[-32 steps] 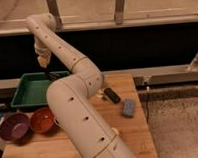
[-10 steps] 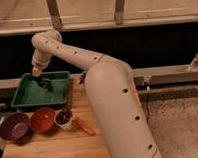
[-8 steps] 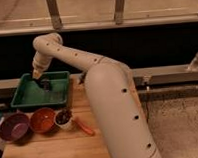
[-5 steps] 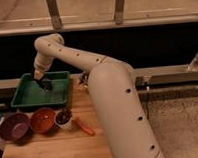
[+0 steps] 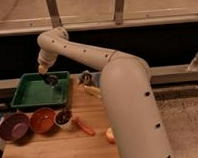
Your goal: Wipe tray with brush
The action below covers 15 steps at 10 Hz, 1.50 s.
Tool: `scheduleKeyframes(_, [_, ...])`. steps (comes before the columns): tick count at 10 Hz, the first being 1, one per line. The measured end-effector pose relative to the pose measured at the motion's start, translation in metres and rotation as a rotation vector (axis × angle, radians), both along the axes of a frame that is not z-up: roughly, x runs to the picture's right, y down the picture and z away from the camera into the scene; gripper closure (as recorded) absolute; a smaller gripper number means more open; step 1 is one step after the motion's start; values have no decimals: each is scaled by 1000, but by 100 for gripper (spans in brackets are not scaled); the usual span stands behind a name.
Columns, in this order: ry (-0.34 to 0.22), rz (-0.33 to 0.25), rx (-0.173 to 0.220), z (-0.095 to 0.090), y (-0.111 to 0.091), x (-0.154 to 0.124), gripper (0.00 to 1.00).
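Your claw (image 5: 50, 79) hangs well above the tray (image 5: 28, 96), just right of its middle, inside the line of its rim and close to the back edge. The white arm (image 5: 118, 87) rises from the lower right, arches up to the left and bends down to the claw. You cannot tell whether the claw is wide, narrow or holding anything: its tip reads only as a dark lump against the green, and you cannot pick the brush out from it. The tray sits flat at the rear left of the wooden desk (image 5: 56, 151), its long side running left to right. In front of it stand a purple bowl (image 5: 14, 126), an orange bowl (image 5: 42, 120) just beside that, and a small white cup (image 5: 63, 119) with dark contents, touching or nearly touching the orange bowl. An orange-handled tool (image 5: 85, 127) lies just right of the cup, angled toward the near edge. Behind, right of the tray, a dark object (image 5: 86, 78) and a yellowish thing (image 5: 92, 90) sit close to the arm.
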<state>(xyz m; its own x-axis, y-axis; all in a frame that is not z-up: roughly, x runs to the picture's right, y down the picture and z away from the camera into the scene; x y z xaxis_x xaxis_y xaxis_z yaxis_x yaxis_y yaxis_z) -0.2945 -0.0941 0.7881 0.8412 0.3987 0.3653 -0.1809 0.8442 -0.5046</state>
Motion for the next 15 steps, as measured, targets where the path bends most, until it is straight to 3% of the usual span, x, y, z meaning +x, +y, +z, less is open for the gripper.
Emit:
scheduleKeyframes(3, [25, 7, -12, 10, -8, 6, 100])
scheduleKeyframes(5, [32, 12, -36, 27, -7, 11, 100])
scheduleKeyframes(9, [-8, -41, -64, 48, -9, -29, 100])
scheduleKeyframes(12, [-86, -124, -55, 36, -2, -78, 100])
scheduleKeyframes(15, [-116, -163, -72, 15, 24, -87, 100])
